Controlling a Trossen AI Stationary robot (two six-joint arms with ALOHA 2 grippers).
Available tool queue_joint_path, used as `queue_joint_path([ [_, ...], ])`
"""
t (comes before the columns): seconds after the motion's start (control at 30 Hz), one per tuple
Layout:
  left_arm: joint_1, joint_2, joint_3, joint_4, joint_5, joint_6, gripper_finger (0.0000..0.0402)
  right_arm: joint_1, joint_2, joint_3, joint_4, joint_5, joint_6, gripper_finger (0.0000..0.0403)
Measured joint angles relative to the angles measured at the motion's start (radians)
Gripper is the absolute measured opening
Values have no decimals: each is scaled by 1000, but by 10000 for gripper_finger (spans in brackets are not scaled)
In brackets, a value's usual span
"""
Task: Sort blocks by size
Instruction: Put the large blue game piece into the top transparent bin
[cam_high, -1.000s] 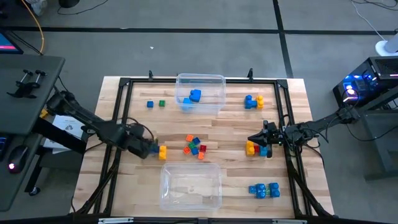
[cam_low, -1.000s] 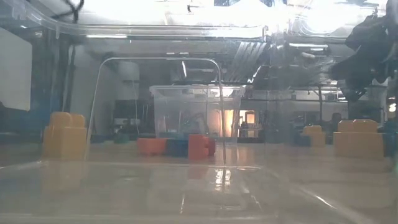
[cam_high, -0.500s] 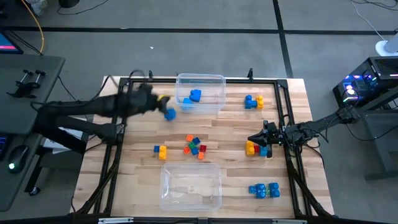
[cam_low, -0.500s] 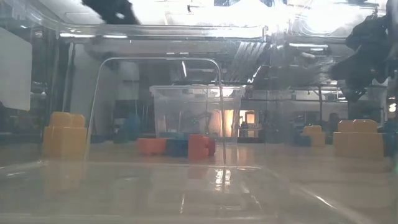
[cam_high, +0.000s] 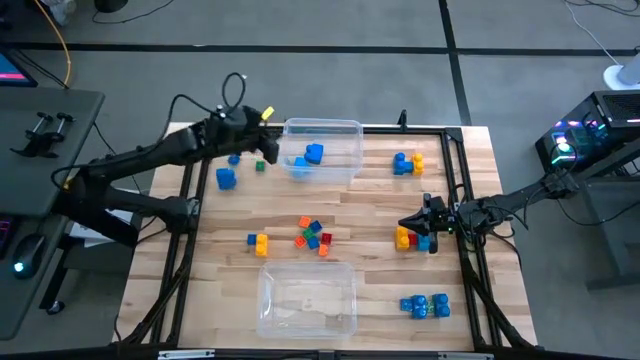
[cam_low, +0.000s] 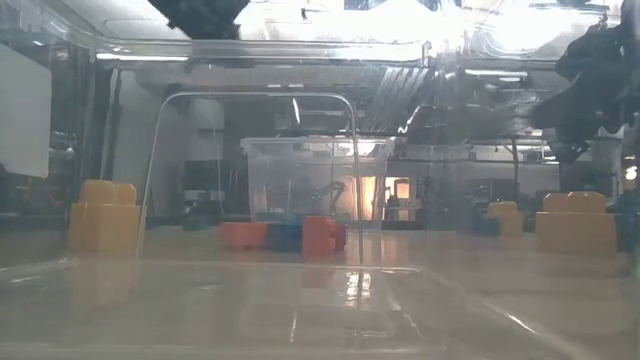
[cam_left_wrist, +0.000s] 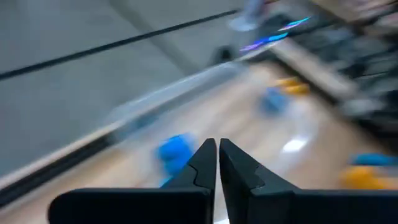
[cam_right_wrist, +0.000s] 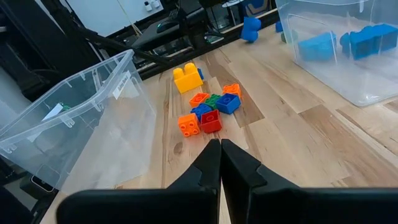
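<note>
My left gripper (cam_high: 258, 142) is shut and empty, raised by the left wall of the far clear bin (cam_high: 345, 127); its fingers also show in the left wrist view (cam_left_wrist: 217, 155). A larger blue block (cam_high: 225, 177) lies on the table left of that bin, near a tiny blue cube (cam_high: 234, 159) and a green one (cam_high: 260, 165). Tiny cubes (cam_high: 313, 236) lie mid-table, and they show in the right wrist view (cam_right_wrist: 208, 112). A yellow block (cam_high: 260, 243) lies left of them. My right gripper (cam_high: 424, 226) is shut beside a yellow, blue and red group (cam_high: 405, 238).
The far bin holds blue blocks (cam_high: 309, 155). A near clear bin (cam_high: 307, 298) stands at the front middle. More blue and yellow blocks lie at the far right (cam_high: 407, 162) and near right (cam_high: 425, 305). A black frame (cam_high: 190, 200) runs along the table's edges.
My left gripper has swung from beside the yellow block mid-table, up and toward the far side, to the far bin's left wall. A larger blue block that showed just near of the gripper half a second ago now lies further left on the table.
</note>
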Motion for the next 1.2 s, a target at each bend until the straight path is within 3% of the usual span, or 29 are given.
queue_joint_path([
  [0.1,66,-16,5,-243,-140,-3,41,0,0,0,0,0,0,2],
  [0.2,165,-7,-11,-419,-175,-60,91,0,0,0,0,0,0,2],
  [0.3,249,12,-59,-464,-122,-105,147,0,0,0,0,0,0,2],
  [0.47,312,41,-127,-471,70,-108,230,0,0,0,0,0,0,2],
  [0.6,312,67,-150,-531,83,-107,276,0,0,0,0,0,0,2],
  [0.87,304,205,-154,-681,72,27,293,0,0,0,0,0,0,2],
  [1.2,304,421,-154,-768,-4,37,285,0,0,0,0,0,0,2],
])
